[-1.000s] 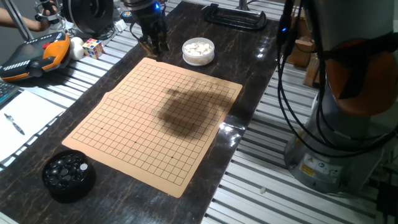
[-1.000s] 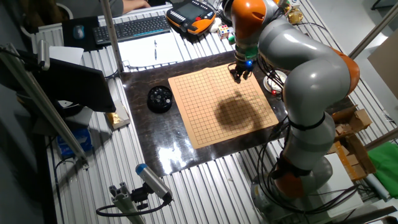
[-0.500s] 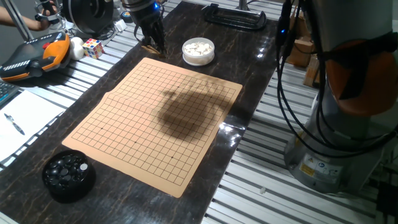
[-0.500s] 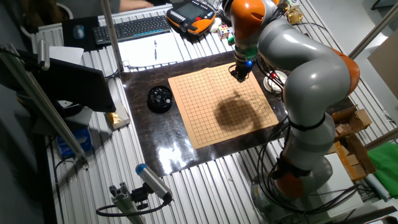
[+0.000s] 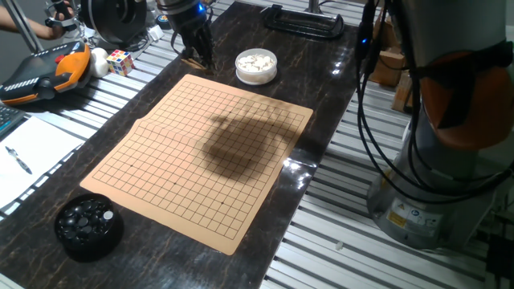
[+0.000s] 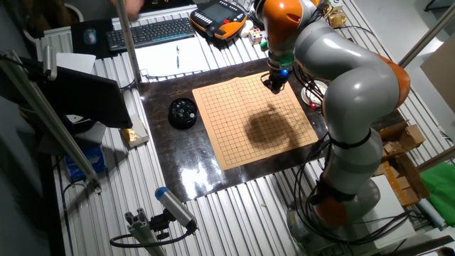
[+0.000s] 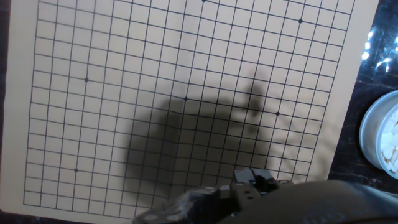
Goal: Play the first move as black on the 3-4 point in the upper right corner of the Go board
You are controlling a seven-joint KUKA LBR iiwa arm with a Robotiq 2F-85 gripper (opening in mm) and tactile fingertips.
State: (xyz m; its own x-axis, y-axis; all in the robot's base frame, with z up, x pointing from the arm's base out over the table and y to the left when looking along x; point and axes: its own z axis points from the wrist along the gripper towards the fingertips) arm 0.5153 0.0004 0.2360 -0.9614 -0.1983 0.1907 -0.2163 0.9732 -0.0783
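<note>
The robot's dark two-finger hand [image 5: 197,56] is hanging over the far left corner of the tan gridded Go board [image 5: 201,152], well above the dark marbled table [image 5: 317,64]. From the other fixed view the hand [image 6: 275,84] is showing beneath the orange and grey arm [image 6: 334,64], at the board's far edge [image 6: 234,107]. Its fingers are appearing narrow, nearly together, though whether anything is sitting between them I cannot tell from these angles.

No stone is lying on the board's grid. The small glossy black stones are sitting in the round black bowl [image 5: 88,227] at the near left corner of the table, well apart from the hand. A round white bowl of white stones [image 5: 256,66] is standing just beyond the board's far edge, to the right of the hand.

The hand view is looking down on the board [image 7: 155,74], with a soft dark shadow [image 7: 193,149] spreading across the grid and the white bowl's rim [image 7: 373,140] peeking in at the right edge.
</note>
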